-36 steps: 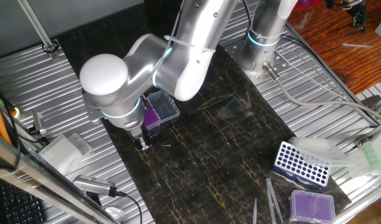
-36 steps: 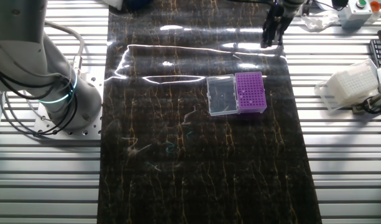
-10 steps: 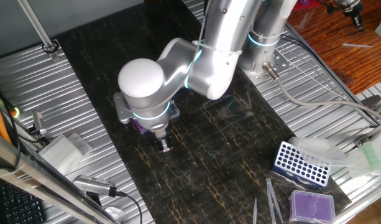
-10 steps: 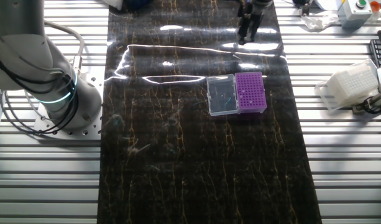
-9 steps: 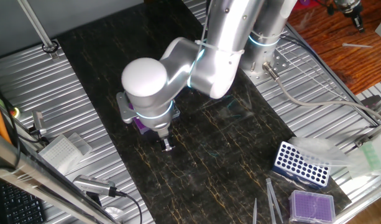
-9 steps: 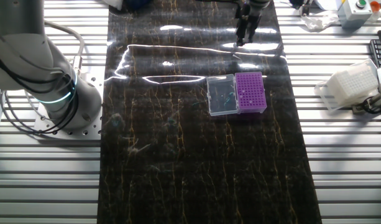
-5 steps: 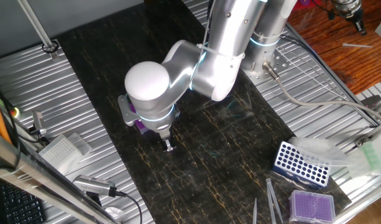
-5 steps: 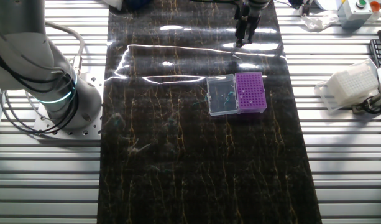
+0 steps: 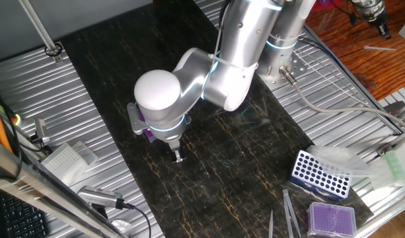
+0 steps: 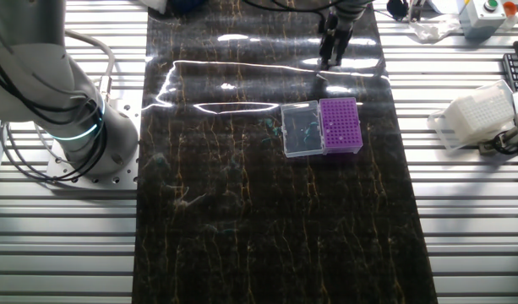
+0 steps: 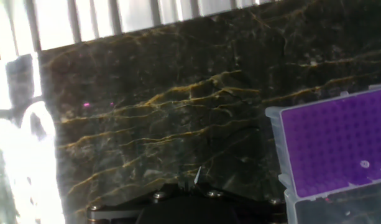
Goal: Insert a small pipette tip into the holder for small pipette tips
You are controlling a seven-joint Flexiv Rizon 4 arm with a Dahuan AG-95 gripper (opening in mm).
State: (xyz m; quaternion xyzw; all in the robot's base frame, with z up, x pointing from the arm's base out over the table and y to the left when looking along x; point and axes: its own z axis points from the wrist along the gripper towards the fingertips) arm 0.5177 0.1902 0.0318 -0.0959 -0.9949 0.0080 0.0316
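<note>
The gripper is hovering beside the purple holder, clenched on the small pipette tip, keeping it pointed downward, likely for alignment over the hole grid.

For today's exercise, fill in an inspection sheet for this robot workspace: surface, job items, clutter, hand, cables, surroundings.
Surface: dark marbled mat on a slatted metal table.
Job items: purple rack, clear lid open beside it; a thin clear tip shows at the hand.
Clutter: blue-and-white rack, lilac rack, white tip box.
Hand: hand low over the mat, apart from the purple rack; fingers look closed.
Cables: grey cable by the arm base.
Surroundings: wooden floor.
</note>
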